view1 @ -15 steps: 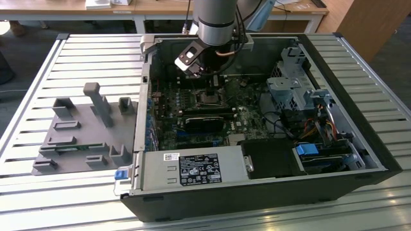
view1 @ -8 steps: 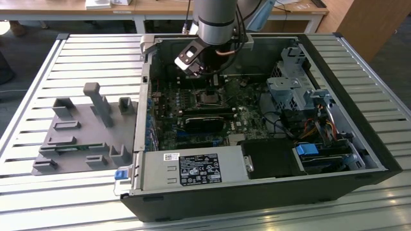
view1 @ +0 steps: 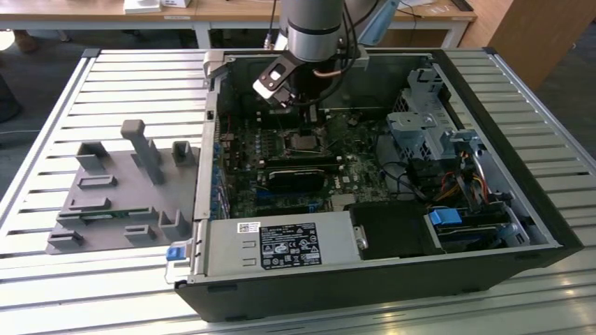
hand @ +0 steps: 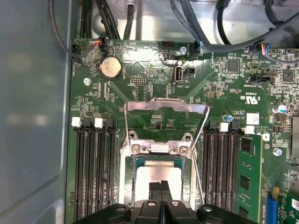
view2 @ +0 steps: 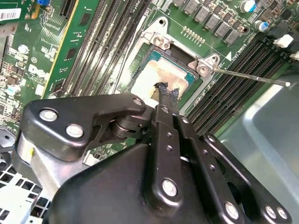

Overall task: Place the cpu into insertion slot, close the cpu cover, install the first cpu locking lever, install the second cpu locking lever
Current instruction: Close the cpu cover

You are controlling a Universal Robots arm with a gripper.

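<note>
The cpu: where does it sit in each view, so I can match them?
Exterior view: cpu in the middle of the board, at the gripper tip.
Second wrist view: cpu is the pale square under the fingers.
First wrist view: cpu is the pale square at the fingers.
Shared landmark: the shut fingers.

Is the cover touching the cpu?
Apart. In the first wrist view the cover stands swung open beyond its hinge, leaving the cpu uncovered.
</note>
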